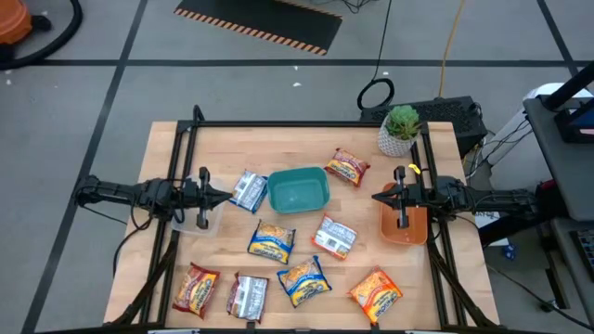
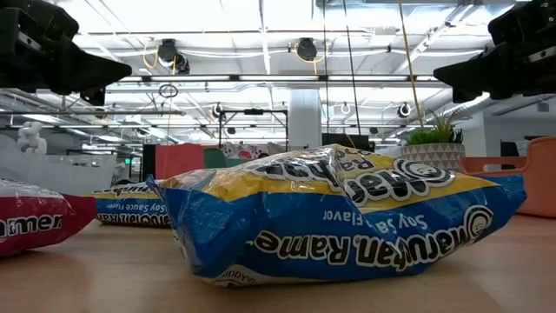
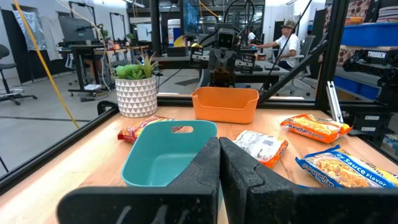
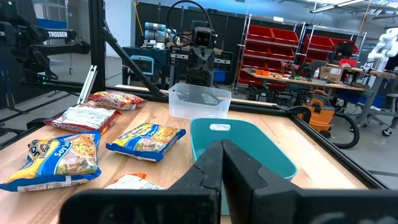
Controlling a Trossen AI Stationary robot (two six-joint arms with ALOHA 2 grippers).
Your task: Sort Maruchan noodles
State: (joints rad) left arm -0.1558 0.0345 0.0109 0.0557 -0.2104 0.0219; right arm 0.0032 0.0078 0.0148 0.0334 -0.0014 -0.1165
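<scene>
Several Maruchan noodle packets lie flat on the wooden table: a white one point(image 1: 249, 190) left of the teal bin point(image 1: 297, 188), a red-orange one point(image 1: 346, 167) right of it, blue-and-yellow ones point(image 1: 271, 241) point(image 1: 304, 278), another white one point(image 1: 334, 237), an orange one point(image 1: 375, 290) and a dark red one point(image 1: 195, 288) near the front. My left gripper point(image 1: 223, 195) is shut and empty, hovering left of the teal bin point(image 3: 165, 155). My right gripper point(image 1: 379, 197) is shut and empty, hovering right of the teal bin point(image 4: 242, 146), over the orange tray's point(image 1: 406, 225) left edge.
A clear plastic bin point(image 1: 197, 218) sits under the left arm and also shows in the right wrist view point(image 4: 199, 102). A potted plant point(image 1: 401, 130) stands at the far right corner. A black frame point(image 1: 306, 122) runs along the table's far and side edges. People sit at desks beyond the table.
</scene>
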